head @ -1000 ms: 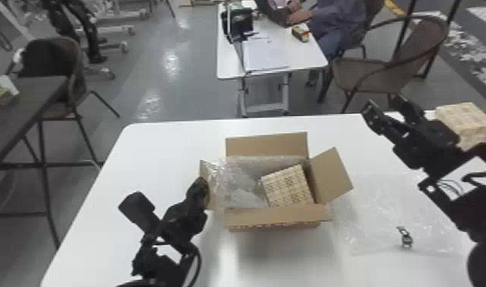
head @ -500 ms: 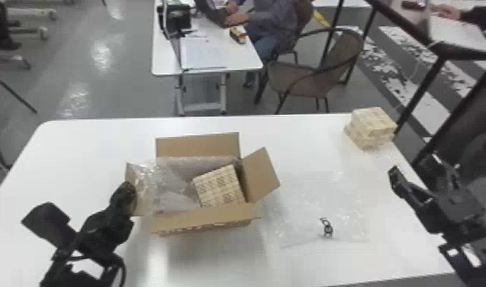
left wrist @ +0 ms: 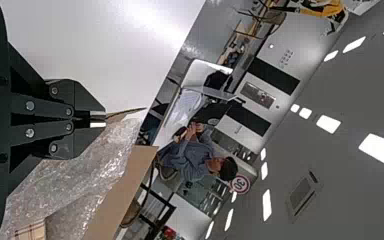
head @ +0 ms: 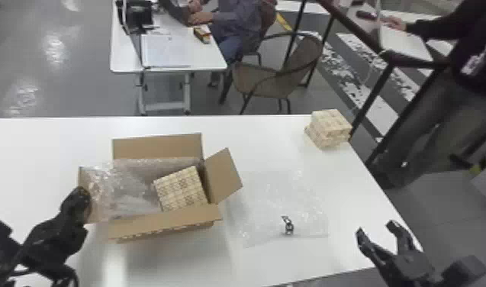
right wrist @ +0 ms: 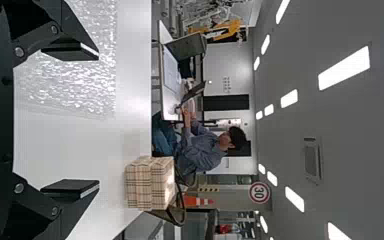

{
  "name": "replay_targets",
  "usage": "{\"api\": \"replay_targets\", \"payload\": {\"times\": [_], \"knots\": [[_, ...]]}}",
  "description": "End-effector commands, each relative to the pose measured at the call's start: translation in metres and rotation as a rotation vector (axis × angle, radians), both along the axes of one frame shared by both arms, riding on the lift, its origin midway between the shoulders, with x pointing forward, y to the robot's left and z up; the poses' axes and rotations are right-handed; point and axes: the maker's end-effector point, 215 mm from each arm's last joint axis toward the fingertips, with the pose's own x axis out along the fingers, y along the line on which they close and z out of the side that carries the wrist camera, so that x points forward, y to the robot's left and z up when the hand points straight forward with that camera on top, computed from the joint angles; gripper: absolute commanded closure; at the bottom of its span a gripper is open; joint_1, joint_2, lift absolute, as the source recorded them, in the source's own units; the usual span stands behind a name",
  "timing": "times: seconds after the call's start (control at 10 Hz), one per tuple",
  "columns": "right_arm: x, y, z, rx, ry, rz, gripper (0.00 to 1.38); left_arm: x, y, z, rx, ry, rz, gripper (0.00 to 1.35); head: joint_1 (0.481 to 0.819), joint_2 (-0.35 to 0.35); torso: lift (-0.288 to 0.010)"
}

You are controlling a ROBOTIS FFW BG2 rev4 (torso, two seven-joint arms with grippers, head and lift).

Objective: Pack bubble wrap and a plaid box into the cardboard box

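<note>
On a white, straight-edged table (head: 253, 131) stood an open brown cardboard box (head: 165, 225), its left flap (left wrist: 124, 114) pinched by the black left gripper (head: 81, 192). A flat, clear bubble wrap sheet (head: 276, 198) lay beside it. The black right gripper (head: 376, 228) was wide and empty. Crumpled bubble wrap (head: 119, 187) and a beige plaid box (head: 181, 189) sat inside the carton.

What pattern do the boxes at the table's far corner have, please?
The boxes are beige with dark plaid, clearest in the right wrist view.
</note>
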Motion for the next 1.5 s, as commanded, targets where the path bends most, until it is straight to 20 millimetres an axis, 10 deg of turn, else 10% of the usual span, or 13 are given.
{"api": "replay_targets", "payload": {"times": [0.0, 0.5, 1.0, 1.4], "knots": [[-0.004, 0.004, -0.026, -0.001, 0.049, 0.002, 0.36, 0.000, 0.000, -0.001, 0.002, -0.001, 0.003, 1.19, 0.695, -0.220, -0.069], [0.003, 0.006, -0.027, 0.019, 0.047, 0.006, 0.36, 0.005, 0.034, -0.003, 0.046, 0.001, 0.081, 1.19, 0.695, -0.201, -0.062], [0.011, 0.018, -0.029, 0.038, 0.051, 0.031, 0.36, 0.009, 0.149, 0.012, 0.200, 0.007, 0.272, 1.19, 0.695, -0.065, -0.055], [0.015, 0.024, -0.029, 0.052, 0.054, 0.044, 0.36, -0.033, 0.233, 0.028, 0.318, -0.001, 0.546, 1.19, 0.695, 0.064, -0.049]]}}
